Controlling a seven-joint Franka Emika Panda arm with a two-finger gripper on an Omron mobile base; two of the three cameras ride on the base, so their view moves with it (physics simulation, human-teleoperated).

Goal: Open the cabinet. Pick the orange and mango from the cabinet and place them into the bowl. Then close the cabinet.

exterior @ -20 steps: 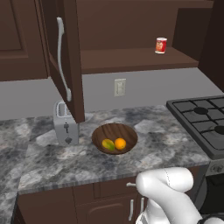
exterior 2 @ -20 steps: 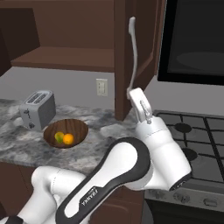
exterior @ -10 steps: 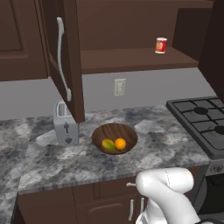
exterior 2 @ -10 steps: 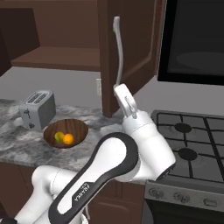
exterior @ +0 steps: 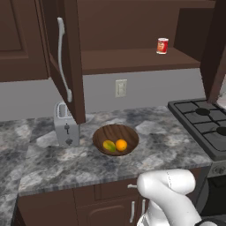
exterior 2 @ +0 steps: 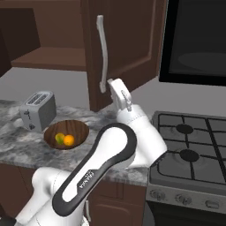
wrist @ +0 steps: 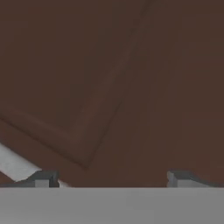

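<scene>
right base view: claw (exterior 2: 107, 84) spread against the door (exterior 2: 132, 39) to shut it, orange (exterior 2: 68, 140) and mango (exterior 2: 59, 138) bowled below.

We see the orange (exterior: 121, 144) and mango (exterior: 109, 145) side by side in the bowl (exterior: 115, 132) on the counter (exterior: 53, 163), right of the toaster (exterior: 65, 124). The can (exterior: 162, 46) sits on the cabinet (exterior: 132, 59) shelf above; the stove (exterior: 203, 126) lies right.
</scene>
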